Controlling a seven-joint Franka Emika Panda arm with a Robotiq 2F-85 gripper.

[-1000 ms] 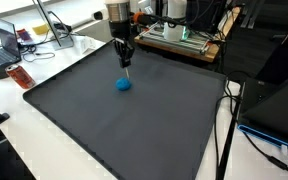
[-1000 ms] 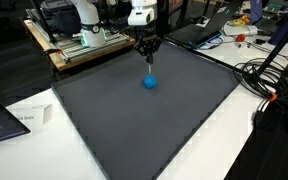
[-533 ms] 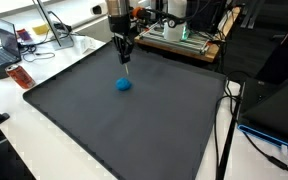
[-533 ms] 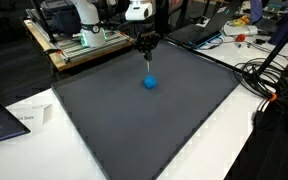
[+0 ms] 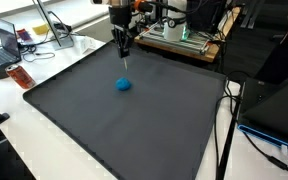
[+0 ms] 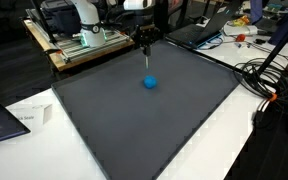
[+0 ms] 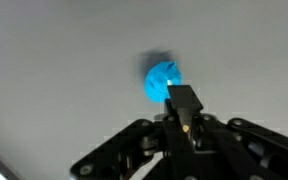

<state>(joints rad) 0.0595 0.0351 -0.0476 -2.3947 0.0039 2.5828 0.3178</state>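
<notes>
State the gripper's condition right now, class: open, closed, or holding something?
Gripper: holding something, above the blue ball; a thin pale strand runs down from it toward the ball.

The pincer [image 5: 124, 52] has lifted straight up from the blue ball [image 5: 124, 85], so the gap between them is wider than a second ago.

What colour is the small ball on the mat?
The ball is bright blue; it shows best in the wrist view.
</notes>
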